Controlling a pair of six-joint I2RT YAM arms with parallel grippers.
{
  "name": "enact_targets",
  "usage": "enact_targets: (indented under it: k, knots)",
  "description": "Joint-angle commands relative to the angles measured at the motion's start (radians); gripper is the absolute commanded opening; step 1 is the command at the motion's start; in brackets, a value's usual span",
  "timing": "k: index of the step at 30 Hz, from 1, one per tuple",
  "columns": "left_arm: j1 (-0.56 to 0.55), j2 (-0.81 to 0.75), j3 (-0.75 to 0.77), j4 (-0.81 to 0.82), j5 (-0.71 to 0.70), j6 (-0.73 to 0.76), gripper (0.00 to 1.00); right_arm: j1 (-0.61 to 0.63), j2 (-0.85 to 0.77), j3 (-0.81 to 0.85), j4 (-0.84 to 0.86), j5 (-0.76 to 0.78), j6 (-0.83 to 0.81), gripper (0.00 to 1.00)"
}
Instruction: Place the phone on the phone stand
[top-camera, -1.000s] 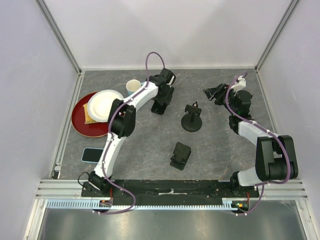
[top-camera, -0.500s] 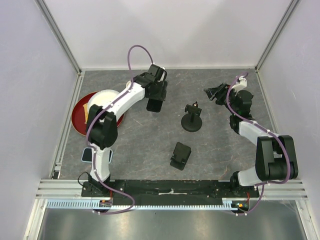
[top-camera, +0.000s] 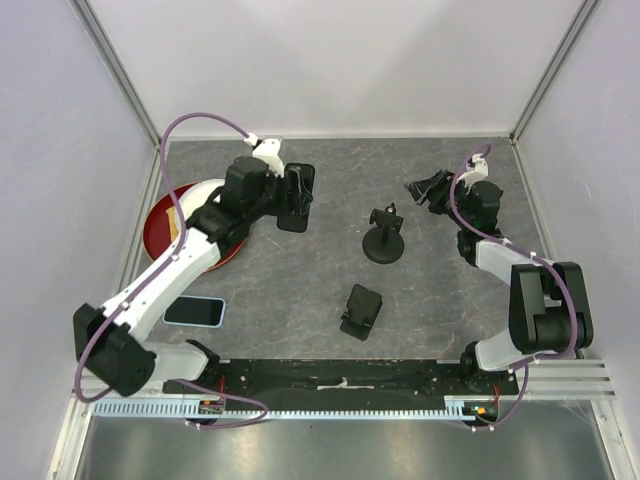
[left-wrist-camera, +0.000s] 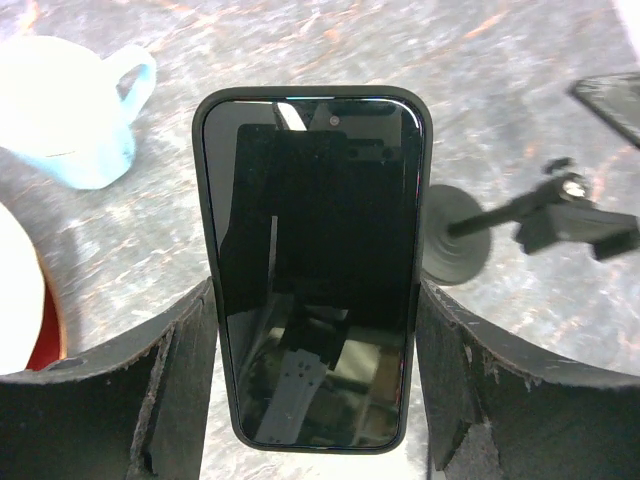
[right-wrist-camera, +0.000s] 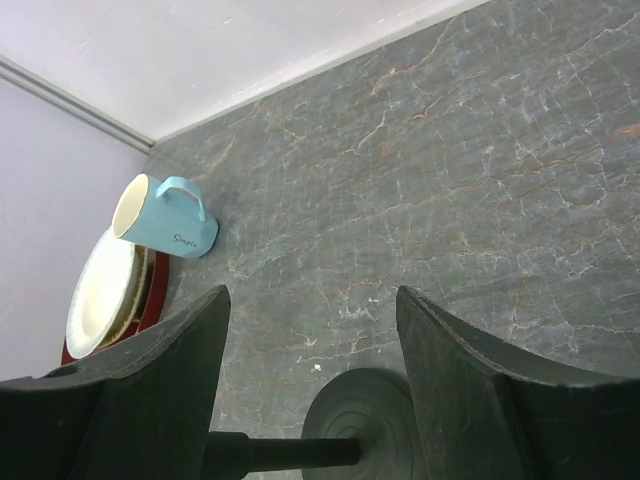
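The left gripper (left-wrist-camera: 315, 300) is clamped on the black phone (left-wrist-camera: 315, 265), its fingers (left-wrist-camera: 180, 385) pressed against the two long edges, and the screen is turned to the wrist camera. The phone is held off the table (top-camera: 300, 290), left of the phone stand (top-camera: 383, 236) and well apart from it. A blue mug (left-wrist-camera: 75, 110) is seen behind it, by the red tray (top-camera: 152, 235). On the other side, the right gripper (right-wrist-camera: 310, 300) is spread wide and nothing is held. A second phone (top-camera: 195, 312) is laid flat at the front left.
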Motion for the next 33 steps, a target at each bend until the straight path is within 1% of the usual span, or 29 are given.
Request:
enact_targets:
  k: [1, 5, 7, 8, 9, 10, 11, 13, 14, 16, 17, 19, 20, 22, 23, 24, 27, 28, 29, 33]
  knots:
    - [0.0, -0.123, -0.115, 0.271, 0.148, -0.016, 0.02, -0.003, -0.018, 0.036, 0.015, -0.041, -0.001, 0.75]
    - [-0.001, -0.166, -0.204, 0.365, 0.24, -0.011, 0.02, -0.005, -0.087, 0.035, -0.016, -0.035, 0.001, 0.75]
    - [-0.006, -0.175, -0.226, 0.383, 0.275, -0.005, 0.02, -0.003, -0.128, 0.047, -0.106, -0.004, -0.021, 0.75]
    - [-0.007, -0.18, -0.241, 0.384, 0.283, -0.006, 0.02, -0.005, -0.178, 0.054, -0.15, 0.034, -0.033, 0.75]
    - [-0.007, -0.185, -0.246, 0.384, 0.298, -0.016, 0.02, -0.003, -0.206, 0.077, -0.254, 0.055, -0.048, 0.75]
    - [-0.007, -0.192, -0.244, 0.384, 0.308, -0.029, 0.02, -0.003, -0.238, 0.088, -0.311, 0.077, -0.051, 0.75]
    - [-0.007, -0.202, -0.24, 0.384, 0.326, -0.04, 0.02, -0.003, -0.306, 0.096, -0.356, 0.098, -0.048, 0.75]
    - [-0.007, -0.221, -0.241, 0.384, 0.366, -0.046, 0.02, -0.003, -0.377, 0.096, -0.419, 0.126, -0.002, 0.75]
    - [-0.007, -0.246, -0.249, 0.384, 0.372, -0.046, 0.02, -0.002, -0.438, 0.093, -0.428, 0.123, 0.021, 0.75]
    - [-0.007, -0.269, -0.26, 0.384, 0.384, -0.034, 0.02, 0.005, -0.489, 0.079, -0.445, 0.1, 0.095, 0.75]
    - [-0.009, -0.283, -0.272, 0.385, 0.383, -0.029, 0.02, 0.018, -0.533, 0.07, -0.448, 0.092, 0.123, 0.75]
    - [-0.01, -0.284, -0.281, 0.412, 0.383, -0.032, 0.02, 0.04, -0.567, 0.047, -0.461, 0.083, 0.175, 0.75]
    - [-0.01, -0.281, -0.28, 0.416, 0.389, -0.037, 0.02, 0.072, -0.594, 0.042, -0.464, 0.089, 0.182, 0.74]
    - [-0.01, -0.263, -0.278, 0.419, 0.413, -0.046, 0.02, 0.112, -0.598, 0.073, -0.496, 0.123, 0.179, 0.74]
    - [-0.01, -0.26, -0.28, 0.419, 0.418, -0.046, 0.02, 0.165, -0.581, 0.099, -0.519, 0.138, 0.156, 0.74]
    - [-0.01, -0.26, -0.281, 0.42, 0.418, -0.046, 0.02, 0.199, -0.569, 0.158, -0.574, 0.155, 0.141, 0.74]
    - [-0.01, -0.266, -0.287, 0.426, 0.409, -0.025, 0.02, 0.332, -0.491, 0.258, -0.635, 0.204, 0.122, 0.73]
    - [-0.01, -0.268, -0.292, 0.43, 0.407, -0.02, 0.02, 0.362, -0.472, 0.274, -0.634, 0.212, 0.124, 0.73]
    - [-0.012, -0.266, -0.293, 0.431, 0.401, -0.016, 0.02, 0.423, -0.445, 0.286, -0.634, 0.241, 0.127, 0.73]
    - [-0.024, -0.245, -0.292, 0.43, 0.412, -0.003, 0.02, 0.547, -0.391, 0.363, -0.651, 0.333, 0.102, 0.74]
